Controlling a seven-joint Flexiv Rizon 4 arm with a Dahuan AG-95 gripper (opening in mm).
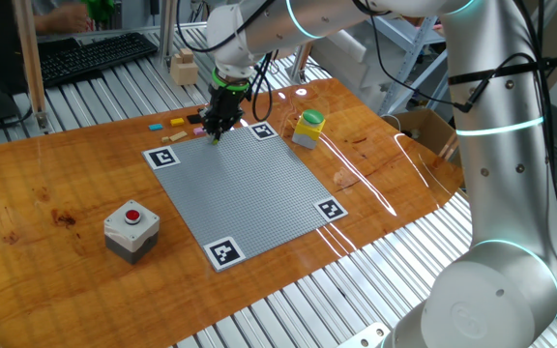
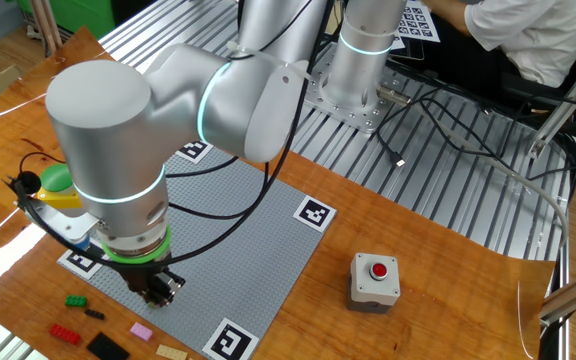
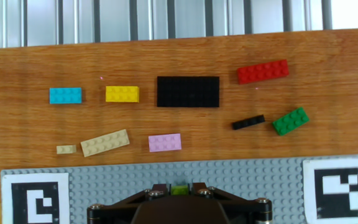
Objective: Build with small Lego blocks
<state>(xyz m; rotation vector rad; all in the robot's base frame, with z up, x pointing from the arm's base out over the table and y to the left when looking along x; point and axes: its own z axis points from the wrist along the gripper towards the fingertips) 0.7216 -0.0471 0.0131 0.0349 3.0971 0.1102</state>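
nine loose lego blocks [image 3: 188, 91]; one more in gripper [image 3: 180, 188]

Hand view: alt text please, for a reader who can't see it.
The gripper at the bottom edge is shut on a small yellow-green brick over the grey studded plate. Beyond the plate, loose bricks lie on the wooden table: blue, yellow, black, red, green, pink and tan.
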